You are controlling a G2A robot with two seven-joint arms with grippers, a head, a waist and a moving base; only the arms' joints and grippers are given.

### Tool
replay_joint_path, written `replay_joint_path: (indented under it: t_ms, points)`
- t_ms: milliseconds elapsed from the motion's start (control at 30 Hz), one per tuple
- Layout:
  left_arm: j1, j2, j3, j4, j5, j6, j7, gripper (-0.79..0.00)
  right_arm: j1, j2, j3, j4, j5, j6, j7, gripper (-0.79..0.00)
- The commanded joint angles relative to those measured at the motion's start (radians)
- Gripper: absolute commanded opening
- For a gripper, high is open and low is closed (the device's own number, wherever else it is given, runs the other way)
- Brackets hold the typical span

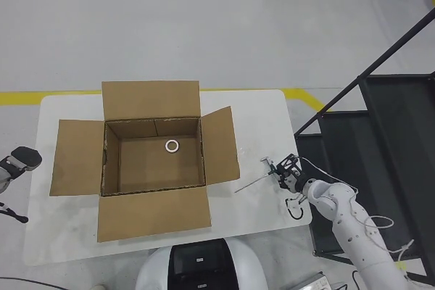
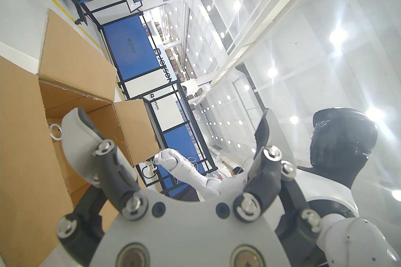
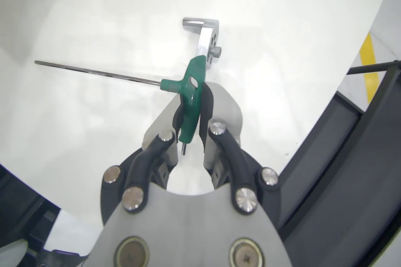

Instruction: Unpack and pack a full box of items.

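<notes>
An open cardboard box [image 1: 109, 156] sits on the white table [image 1: 257, 116], flaps spread, with a white ring [image 1: 172, 146] on its floor near the back wall. My right gripper [image 3: 192, 93] is shut on the green T-handle of a hex key [image 3: 189, 93], whose long shaft [image 3: 94, 71] lies across the table right of the box. A silver metal bracket [image 3: 206, 43] lies just beyond the handle. From above, that gripper [image 1: 286, 174] is near the table's right edge. My left gripper [image 2: 169, 124] is open and tilted upward off the table's left side, the box [image 2: 22, 111] beside it.
A dark metal rack of stepped shelves [image 1: 391, 116] stands right of the table, close to the right arm. A yellow floor line [image 1: 29, 96] runs behind the table. A small black cable loop [image 1: 297, 212] lies near the table's front right corner.
</notes>
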Motion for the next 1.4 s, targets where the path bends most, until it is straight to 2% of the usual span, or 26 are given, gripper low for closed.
replay_joint_path:
  t_ms: [0,333,567,767,1033,1200,1367]
  points:
    - [0.0,0.0,0.0,0.0,0.0,0.0,0.0,0.0,-0.011,0.002,0.021,-0.014,0.047,-0.001,-0.003,-0.785]
    - [0.0,0.0,0.0,0.0,0.0,0.0,0.0,0.0,-0.107,0.029,0.185,-0.13,0.212,-0.088,0.038,-0.785]
    - [0.0,0.0,0.0,0.0,0.0,0.0,0.0,0.0,-0.16,0.039,0.283,-0.193,0.458,-0.159,0.068,-0.785]
    - [0.0,0.0,0.0,0.0,0.0,0.0,0.0,0.0,-0.18,0.044,0.308,-0.26,0.65,-0.198,0.114,-0.785]
    - [0.0,0.0,0.0,0.0,0.0,0.0,0.0,0.0,-0.167,0.044,0.257,-0.399,0.774,-0.202,0.168,-0.785]
    - [0.0,0.0,0.0,0.0,0.0,0.0,0.0,0.0,-0.136,0.039,0.169,-0.522,0.716,-0.175,0.184,-0.785]
    - [0.0,0.0,0.0,0.0,0.0,0.0,0.0,0.0,-0.089,0.027,0.065,-0.573,0.665,-0.122,0.152,-0.785]
